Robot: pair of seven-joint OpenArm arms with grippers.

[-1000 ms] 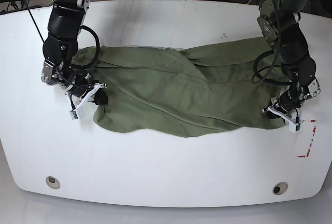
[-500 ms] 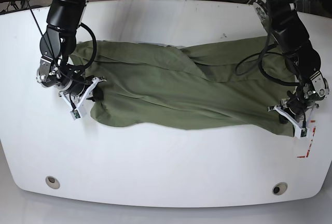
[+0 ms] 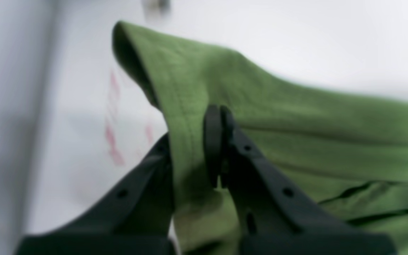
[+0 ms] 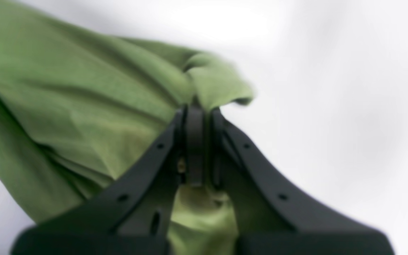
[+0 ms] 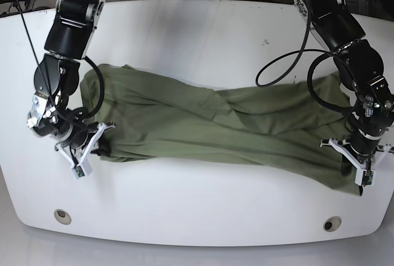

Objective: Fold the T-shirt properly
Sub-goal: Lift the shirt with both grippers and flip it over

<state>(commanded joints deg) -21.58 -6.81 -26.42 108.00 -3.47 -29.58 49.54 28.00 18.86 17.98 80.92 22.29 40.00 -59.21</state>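
The olive-green T-shirt is stretched in a long band across the white table, held at both ends. On the base view's right, my left gripper is shut on the T-shirt's corner; the left wrist view shows its black fingers pinching a hemmed edge of the T-shirt. Over on the base view's left, my right gripper is shut on the other end. Seen from the right wrist, its fingers clamp a bunched fold of the T-shirt.
Two round holes sit near the table's front edge. Red tape marks lie on the table by my left gripper. Cables hang from both arms above the cloth.
Both grippers have pulled the T-shirt toward the front edge and apart. The cloth has gone from a loose band to a taut, narrower band.
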